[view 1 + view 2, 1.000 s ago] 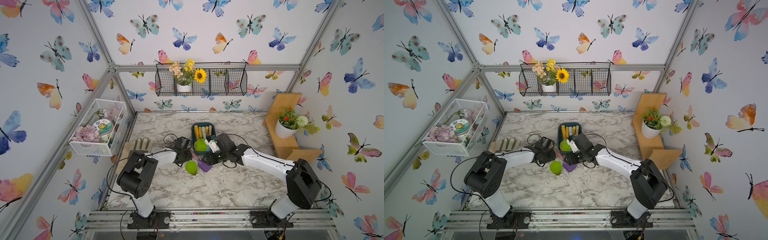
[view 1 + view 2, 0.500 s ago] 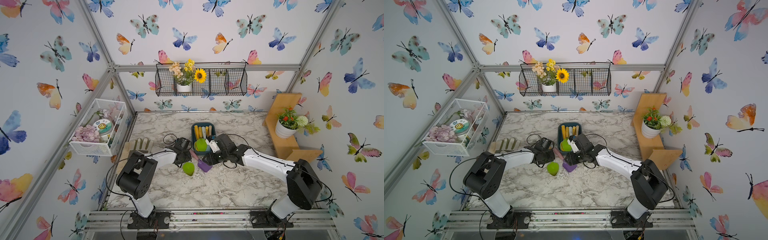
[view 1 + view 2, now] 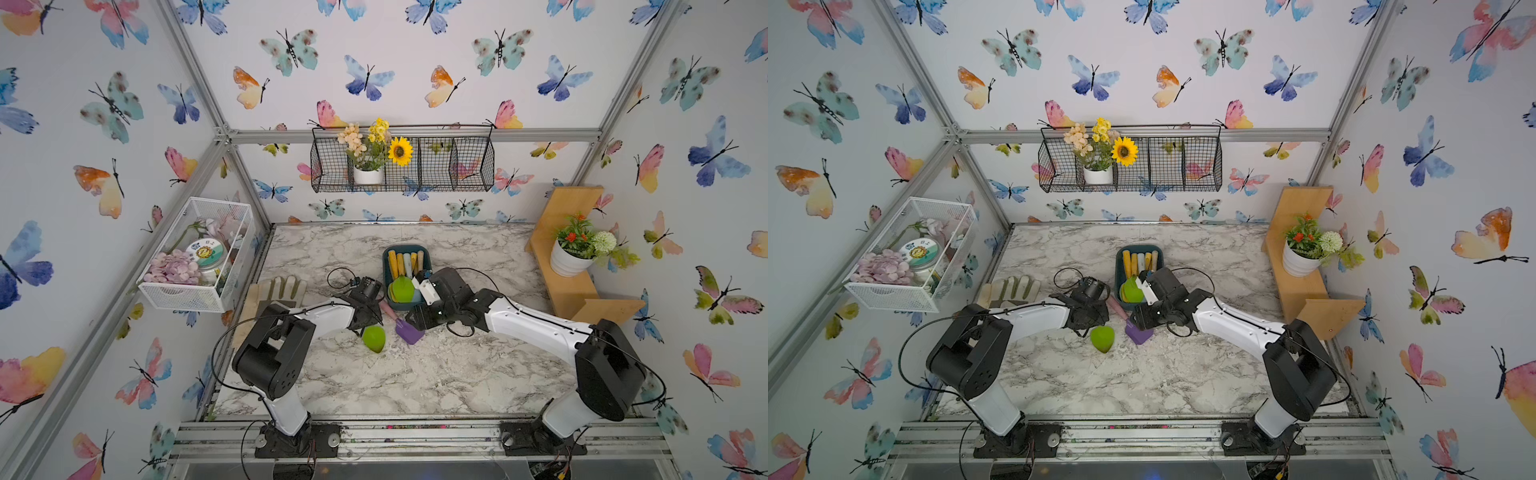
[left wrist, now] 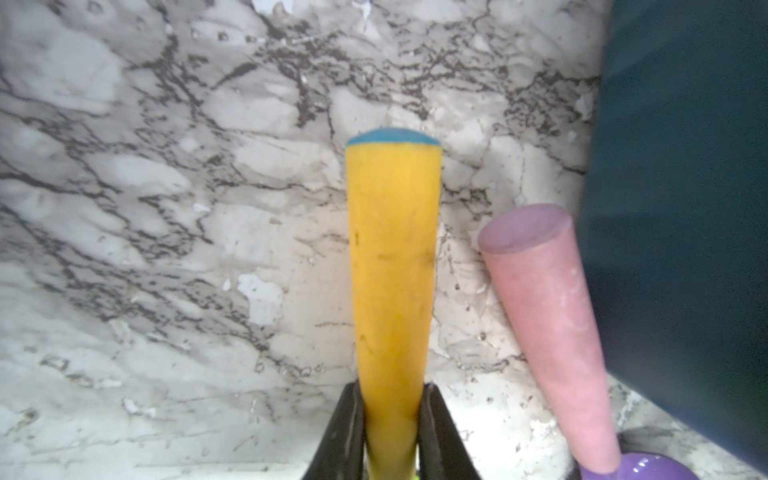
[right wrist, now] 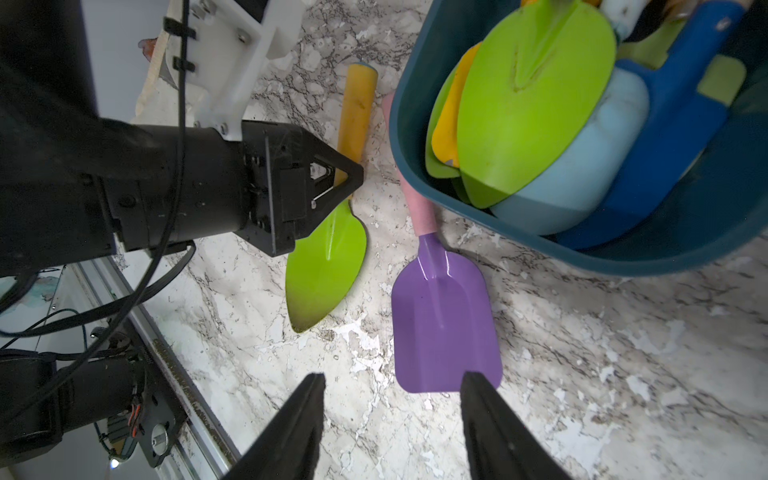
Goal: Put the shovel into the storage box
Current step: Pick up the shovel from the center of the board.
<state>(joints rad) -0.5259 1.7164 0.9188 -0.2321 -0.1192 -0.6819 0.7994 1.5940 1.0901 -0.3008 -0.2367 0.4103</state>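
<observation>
On worktop (image 5: pixel 582 374), left end effector (image 4: pixel 392 399) pinches green shovel (image 5: pixel 328 266) handle; right end effector (image 5: pixel 392 376) half-spread, empty, over purple shovel (image 5: pixel 444 328).

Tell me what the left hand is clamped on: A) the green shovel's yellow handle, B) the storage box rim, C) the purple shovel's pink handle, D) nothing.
A: the left wrist view shows the left hand shut around the yellow handle of the green shovel.
</observation>
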